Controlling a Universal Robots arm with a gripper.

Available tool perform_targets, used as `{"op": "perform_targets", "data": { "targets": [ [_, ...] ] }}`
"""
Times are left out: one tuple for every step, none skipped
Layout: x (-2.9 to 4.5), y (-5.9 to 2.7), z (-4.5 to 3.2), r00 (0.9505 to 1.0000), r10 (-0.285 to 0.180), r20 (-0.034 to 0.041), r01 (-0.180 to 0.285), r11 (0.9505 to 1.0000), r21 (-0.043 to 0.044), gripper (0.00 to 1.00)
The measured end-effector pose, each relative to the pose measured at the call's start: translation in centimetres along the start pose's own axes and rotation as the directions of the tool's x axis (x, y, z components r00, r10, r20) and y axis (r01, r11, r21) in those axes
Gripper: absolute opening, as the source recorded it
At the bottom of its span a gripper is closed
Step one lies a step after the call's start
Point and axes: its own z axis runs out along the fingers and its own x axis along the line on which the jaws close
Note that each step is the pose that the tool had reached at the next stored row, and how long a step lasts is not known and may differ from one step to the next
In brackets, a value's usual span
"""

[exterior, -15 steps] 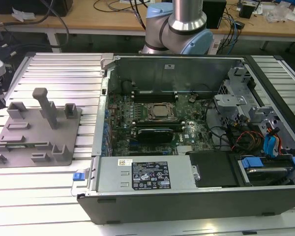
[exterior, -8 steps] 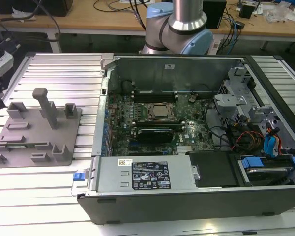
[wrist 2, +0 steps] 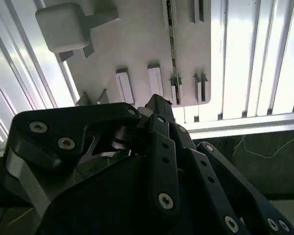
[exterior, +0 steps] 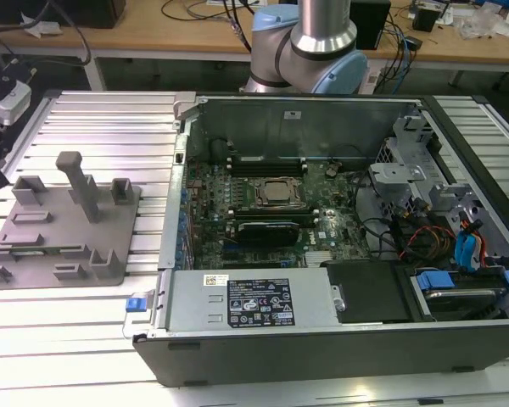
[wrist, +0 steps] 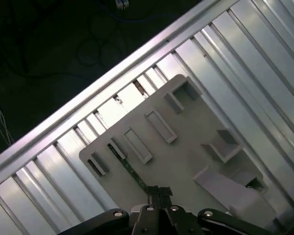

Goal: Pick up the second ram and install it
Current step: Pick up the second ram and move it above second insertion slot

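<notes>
Pincer (wrist: 159, 192): one, on the single arm (exterior: 322, 34), hanging over the tray (wrist: 186, 147) and not touching it. From my feeds I can tell that it is clenched. I judge it carries nothing, since the stick sits in the tray.

Tray: grey plastic with upright posts and small brackets, lying flat on the slatted metal table (exterior: 102, 119).

Memory stick (wrist 2: 174, 58): the second ram, a thin dark green board. It stands on edge in a slot of the tray, on the side away from the tray's tall post (wrist 2: 63, 27). Not yet lifted.

Relation that matters: in both wrist views the stick's long axis runs parallel to the tray edge beside it and points straight back at the pincer's tip. The middle of the stick therefore lies about beneath the pincer, while the ends stretch away from it across the tray. I judge the pincer to be on the stick's line but nearer its middle than either end.

Computer case (exterior: 322, 102): open, just beside the tray on the same table, with the processor socket (exterior: 277, 193) facing up. It is well apart from the stick's slot in the tray.

Progress, by my reckoning: early, with the pick-up not yet made.
</notes>
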Motion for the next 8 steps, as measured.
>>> {"op": "perform_targets", "data": {
  "targets": [
    [0.0,0.0,0.01,0.9998,-0.02,-0.0008,0.02,0.9998,-0.0006,0.08],
    [0.0,0.0,0.04,0.9962,-0.088,-0.0038,0.088,0.9962,-0.0025,0.08],
    [0.0,0.0,0.06,0.992,-0.126,-0.0055,0.126,0.992,-0.0038,0.08],
    [0.0,0.0,0.07,0.9891,-0.147,-0.0063,0.147,0.9891,-0.0045,0.08],
    [0.0,0.0,0.07,0.9865,-0.164,-0.007,0.164,0.9865,-0.0051,0.08],
    [0.0,0.0,0.09,0.9794,-0.202,-0.0085,0.202,0.9795,-0.0065,0.08],
    [0.0,-0.01,0.11,0.9704,-0.241,-0.0101,0.241,0.9704,-0.0079,0.08],
    [0.0,-0.01,0.12,0.9619,-0.273,-0.0113,0.273,0.962,-0.0091,0.08]
  ]
}}
